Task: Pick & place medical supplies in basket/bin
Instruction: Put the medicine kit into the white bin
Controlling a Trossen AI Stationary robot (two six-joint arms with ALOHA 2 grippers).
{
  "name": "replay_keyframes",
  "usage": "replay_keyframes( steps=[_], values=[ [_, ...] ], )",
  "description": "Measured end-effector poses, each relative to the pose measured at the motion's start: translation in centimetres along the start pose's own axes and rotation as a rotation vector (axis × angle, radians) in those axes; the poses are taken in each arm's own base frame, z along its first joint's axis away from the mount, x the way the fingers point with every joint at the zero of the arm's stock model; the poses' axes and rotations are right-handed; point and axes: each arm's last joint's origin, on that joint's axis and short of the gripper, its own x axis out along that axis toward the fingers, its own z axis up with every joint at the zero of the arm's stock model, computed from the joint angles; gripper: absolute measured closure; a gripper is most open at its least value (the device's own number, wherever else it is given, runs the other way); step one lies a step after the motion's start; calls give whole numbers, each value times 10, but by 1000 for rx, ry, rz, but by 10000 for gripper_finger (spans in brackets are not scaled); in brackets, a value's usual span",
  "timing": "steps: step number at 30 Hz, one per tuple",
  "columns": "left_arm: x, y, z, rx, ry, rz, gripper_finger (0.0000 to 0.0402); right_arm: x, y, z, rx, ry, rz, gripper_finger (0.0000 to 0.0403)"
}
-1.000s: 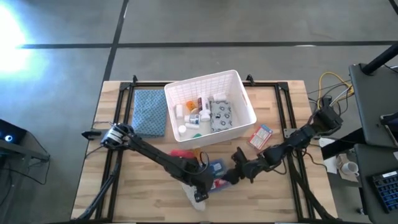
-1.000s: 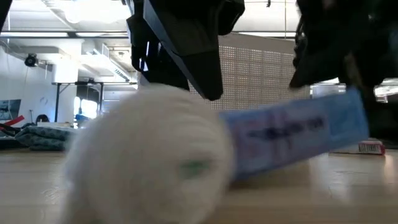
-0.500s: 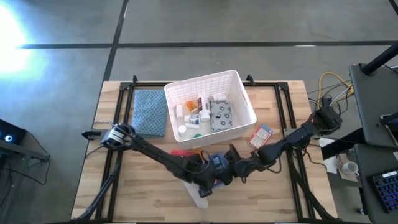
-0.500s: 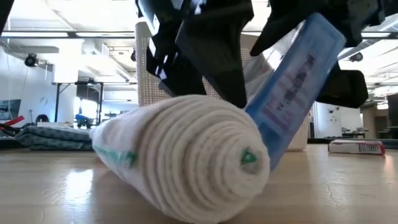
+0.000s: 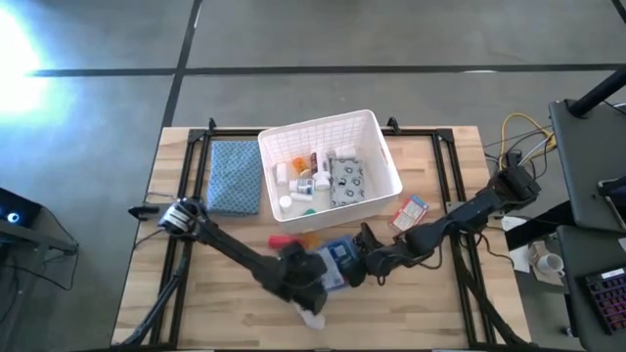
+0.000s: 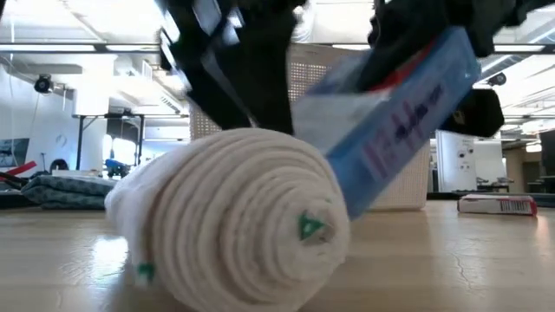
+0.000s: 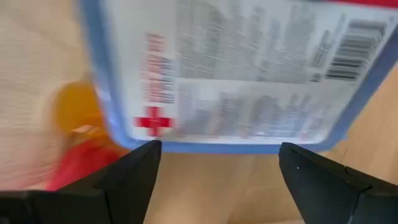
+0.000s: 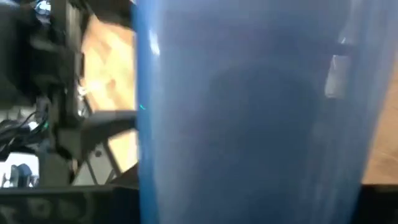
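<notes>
The blue pouch [image 5: 337, 262] with a white label and red cross [image 7: 152, 119] is tilted up near the table's middle front. My right gripper [image 5: 362, 262] is shut on it from the table's right. My left gripper [image 7: 214, 180] is open and stands just left of the pouch [image 5: 298, 277], with the pouch in front of its fingers and apart from them. A white rolled bandage [image 6: 234, 225] lies on its side at the near edge. An orange vial [image 7: 74, 109] and a red piece [image 5: 284, 240] lie on the wood near the pouch. The white basket [image 5: 377, 132] holds several supplies. My right gripper holds the blue pouch by its raised right end [image 6: 451, 52], coming at it from the table's right at a slant. The pouch fills the right wrist view and hides the fingers there. It tilts down toward the left; its lower end [image 6: 347, 186] is hidden behind the bandage roll.
A red-white-blue box [image 5: 411, 213] lies right of the basket on the wood. A folded blue-grey cloth [image 5: 235, 176] lies left of the basket. Black rails [image 5: 186, 244] run along the table's left and right sides. Cables [image 5: 518, 137] sit at the far right.
My right gripper has moved toward the table's left and risen with the blue pouch, which has gone from lying nearly flat to steeply tilted. My left gripper has risen a little. The bandage roll has shifted slightly at the near edge.
</notes>
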Motion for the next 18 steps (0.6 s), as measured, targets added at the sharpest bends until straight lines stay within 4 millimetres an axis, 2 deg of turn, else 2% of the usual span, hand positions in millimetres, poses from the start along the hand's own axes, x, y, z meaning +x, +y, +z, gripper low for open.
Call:
replay_keyframes(
  steps=[5,8,10,14,16,18],
  values=[
    [-48,8,-9,-124,-89,75,93,-14,26,5,-89,6,79,260],
    [-85,14,-17,-226,-155,67,93,-35,51,15,-154,-50,152,260],
    [-108,17,-23,-282,-202,45,93,-56,72,27,-194,-142,199,260],
    [-140,23,-33,-324,-304,3,93,-115,104,60,-264,-357,212,244],
    [-151,27,-35,-329,-321,-22,93,-136,109,81,-300,-439,164,237],
    [-153,29,-37,-324,-319,-25,93,-153,108,107,-325,-508,77,238]
  ],
)
